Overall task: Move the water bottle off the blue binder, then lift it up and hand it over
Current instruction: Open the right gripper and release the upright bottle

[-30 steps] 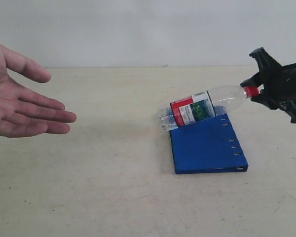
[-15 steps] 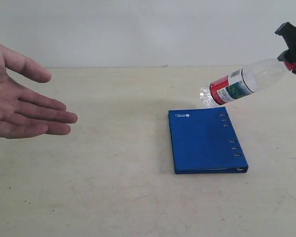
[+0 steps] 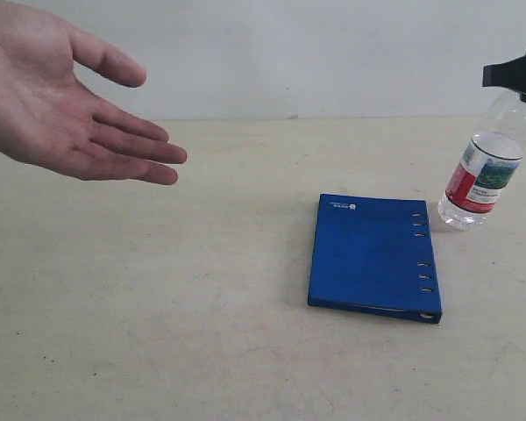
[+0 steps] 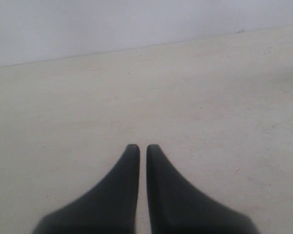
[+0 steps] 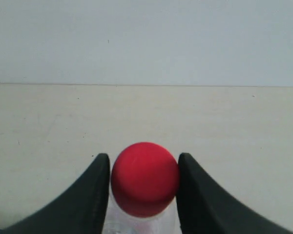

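Observation:
The water bottle (image 3: 484, 172) hangs nearly upright at the right edge of the exterior view, off the blue binder (image 3: 373, 254) and to its right, its base close to the table. My right gripper (image 3: 519, 77) is shut on its neck; the right wrist view shows the red cap (image 5: 145, 178) squeezed between the two black fingers (image 5: 188, 195). The binder lies flat on the table with its rivets along the right edge. My left gripper (image 4: 142, 148) is shut with nothing in it, over bare table, and does not show in the exterior view.
A person's open hand (image 3: 66, 110) reaches in from the upper left of the exterior view, palm up, above the beige table (image 3: 184, 316). A pale wall stands behind the table.
The bottle came off the binder, rose, swung from lying tilted to nearly upright and moved to the right. The binder shifted slightly. The person's hand rose and moved right.

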Motion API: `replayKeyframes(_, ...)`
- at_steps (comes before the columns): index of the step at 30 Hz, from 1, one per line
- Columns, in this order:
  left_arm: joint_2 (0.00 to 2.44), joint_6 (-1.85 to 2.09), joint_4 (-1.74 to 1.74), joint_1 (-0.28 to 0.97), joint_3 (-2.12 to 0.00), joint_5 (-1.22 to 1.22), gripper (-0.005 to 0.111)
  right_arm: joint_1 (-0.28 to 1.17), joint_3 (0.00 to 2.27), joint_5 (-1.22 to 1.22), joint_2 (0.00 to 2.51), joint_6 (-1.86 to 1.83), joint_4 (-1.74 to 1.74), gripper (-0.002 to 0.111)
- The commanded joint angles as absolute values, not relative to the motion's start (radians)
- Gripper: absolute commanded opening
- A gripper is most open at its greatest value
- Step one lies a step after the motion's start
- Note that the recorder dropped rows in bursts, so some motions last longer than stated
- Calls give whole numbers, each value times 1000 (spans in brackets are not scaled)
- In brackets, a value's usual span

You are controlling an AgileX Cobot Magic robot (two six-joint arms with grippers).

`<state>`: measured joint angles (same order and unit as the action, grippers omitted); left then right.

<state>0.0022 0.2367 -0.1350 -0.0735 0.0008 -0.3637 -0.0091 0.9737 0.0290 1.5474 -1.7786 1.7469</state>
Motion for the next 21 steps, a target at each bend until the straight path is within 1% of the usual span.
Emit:
replayKeyframes(1,0,240,-142,-72,0,-363,5,-15,982,25,1547,-1798,1744,0)
replayKeyframes(4,0,240,-142,-72,0,-363,5,-15,982,27,1547,-1810,1744,1)
replayKeyframes(5,0,240,-142,-72,0,-363,5,-15,982,27,1547,-1813,1744,4)
replayKeyframes(6,0,240,-142,-72,0,-363,5,-15,982,29,1547,-1813,1744,10)
replayKeyframes(10,0,240,-142,-72,0,-363,5,-15,982,30,1547,-1817,1744,40)
replayKeyframes(11,0,240,-142,-72,0,-363,5,-15,982,30,1547,-1819,1744,45)
replayKeyframes(12,0,240,-142,-72,0,-363,5,-15,982,30,1547,-1824,1744,47)
replayKeyframes(13,0,240,-142,-72,0,-363,5,-15,982,30,1545,-1824,1744,49)
replayKeyframes(21,0,240,-142,-72,0,-363,5,-9,982,14,1440,-1859,1744,49)
